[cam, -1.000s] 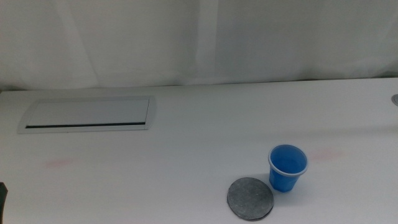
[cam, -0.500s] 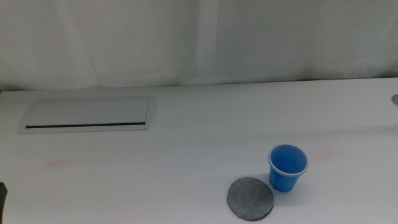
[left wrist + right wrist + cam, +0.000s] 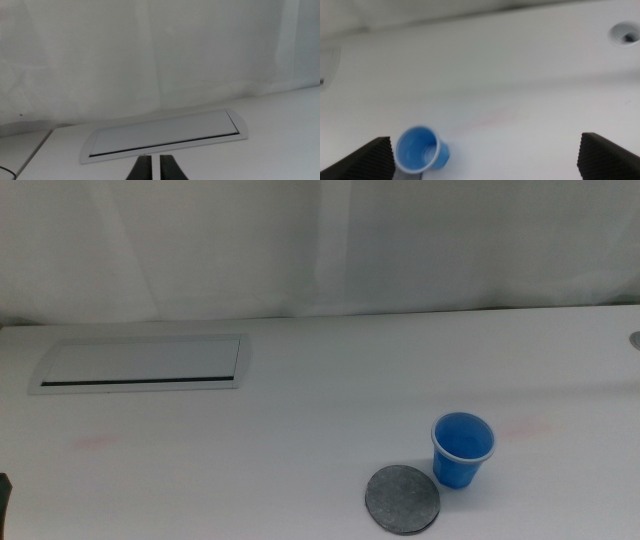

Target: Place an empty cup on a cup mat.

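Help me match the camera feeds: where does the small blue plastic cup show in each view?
Middle view: small blue plastic cup lower right, beside the grey round mat.
Left wrist view: not in it.
Right wrist view: cup near the bottom edge.
Shared landmark: white rectangular panel.

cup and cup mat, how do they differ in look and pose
The cup is bright blue with a pale rim and stands upright, open end up; the cup mat is dark grey, mottled and lies flat. The cup is tall and tapered, the mat a thin disc. Both are round and rest on the table.
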Available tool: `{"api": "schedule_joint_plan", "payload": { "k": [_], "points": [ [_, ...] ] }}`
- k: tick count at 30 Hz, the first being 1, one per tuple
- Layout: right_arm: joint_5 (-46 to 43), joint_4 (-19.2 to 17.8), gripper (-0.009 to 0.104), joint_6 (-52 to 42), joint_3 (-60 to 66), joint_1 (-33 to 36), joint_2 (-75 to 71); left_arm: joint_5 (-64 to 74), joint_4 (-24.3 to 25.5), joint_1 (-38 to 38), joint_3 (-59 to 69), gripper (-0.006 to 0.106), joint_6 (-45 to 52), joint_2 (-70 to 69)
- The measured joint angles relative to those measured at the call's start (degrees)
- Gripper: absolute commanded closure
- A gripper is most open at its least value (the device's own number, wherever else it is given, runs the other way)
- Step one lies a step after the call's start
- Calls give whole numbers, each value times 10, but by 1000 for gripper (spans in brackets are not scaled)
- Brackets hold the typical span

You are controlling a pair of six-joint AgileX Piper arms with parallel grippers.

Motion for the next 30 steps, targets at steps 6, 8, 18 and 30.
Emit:
{"api": "schedule_joint_plan", "payload": {
  "k": [6,8,18,30],
  "points": [
    [3,2,-8,-4,-3,67,87,0,0,0,0,103,1,0],
    [3,-9,-8,2,-3,92,113,0,0,0,0,103,1,0],
    [-28,-51,-8,22,-3,158,225,0,0,0,0,103,1,0],
    [-66,-53,-8,32,-3,190,322,0,0,0,0,103,1,0]
  ]
}}
